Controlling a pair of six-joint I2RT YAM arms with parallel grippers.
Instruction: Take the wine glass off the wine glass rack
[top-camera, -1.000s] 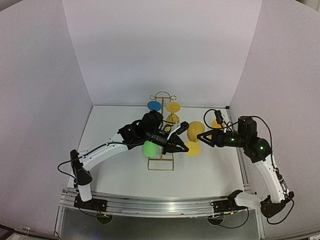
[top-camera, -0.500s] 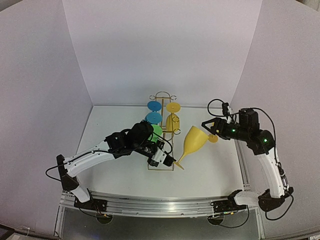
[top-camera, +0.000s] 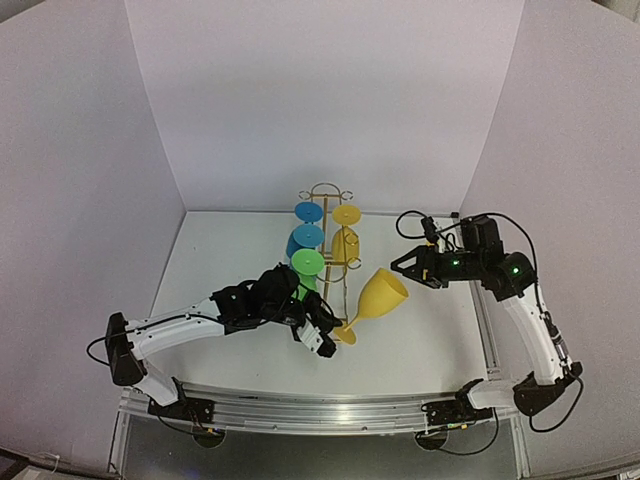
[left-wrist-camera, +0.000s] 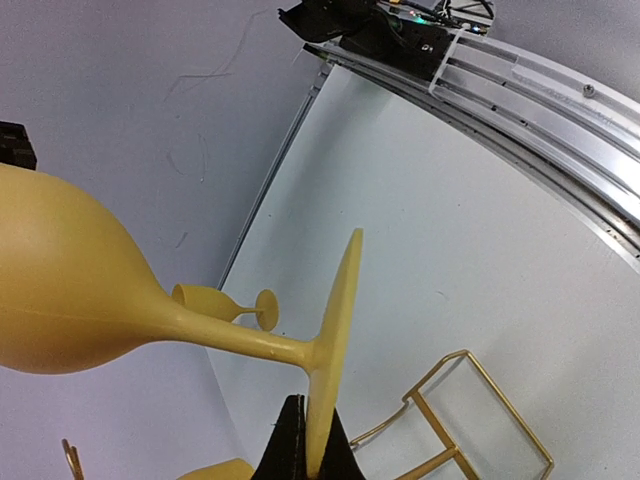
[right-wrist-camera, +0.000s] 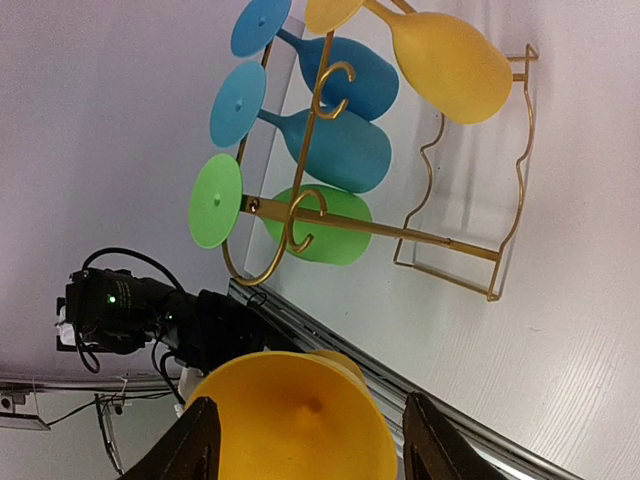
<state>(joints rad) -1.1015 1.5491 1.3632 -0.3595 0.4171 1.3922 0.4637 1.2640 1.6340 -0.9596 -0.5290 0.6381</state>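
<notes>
Top external: fixed, high behind the arm bases, facing forward and down; wide and distant, takes in the whole table (top-camera: 220, 260) and both arms. Left wrist: low, very close, looks past the left gripper (left-wrist-camera: 305, 450) toward the near rail. Right wrist: close, rolled sideways, looks past the right gripper (right-wrist-camera: 310, 398) across the table. Shared by all three: yellow wine glass (top-camera: 378, 297), wine glass rack (top-camera: 325, 186).

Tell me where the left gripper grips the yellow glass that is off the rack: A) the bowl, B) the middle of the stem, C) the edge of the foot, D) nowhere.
C: in the left wrist view the left gripper is shut on the edge of the flat foot of the yellow glass.
</notes>
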